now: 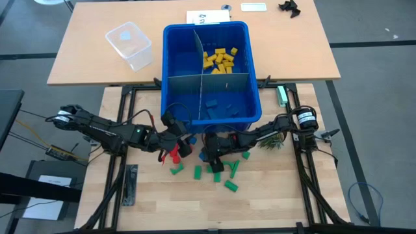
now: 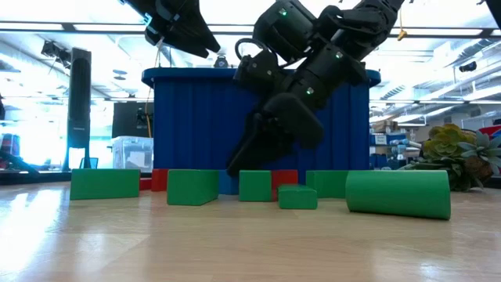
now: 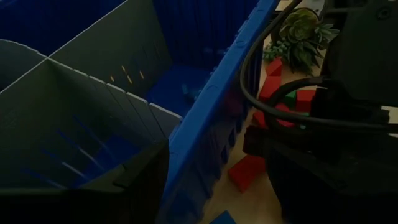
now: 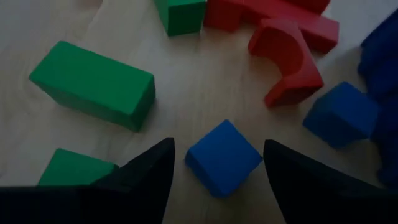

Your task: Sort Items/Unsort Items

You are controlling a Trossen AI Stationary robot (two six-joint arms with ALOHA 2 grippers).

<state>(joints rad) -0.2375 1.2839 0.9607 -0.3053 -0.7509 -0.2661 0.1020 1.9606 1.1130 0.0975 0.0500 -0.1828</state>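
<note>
blue cube (image 4: pixel 222 157) between right hand (image 4: pixel 214 171) fingers, underside hidden

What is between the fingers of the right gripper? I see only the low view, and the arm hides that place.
Observer: A blue cube lies on the table between the open fingers of the right gripper. A gap shows on each side, so it is not gripped yet.
Operator: Where are the other blue pieces kept?
Observer: From above, the blue bin holds blue blocks in its right compartment on the robot's side.
Operator: And the yellow ones?
Observer: The yellow blocks lie in the right compartment on the far side, behind the divider.
</note>
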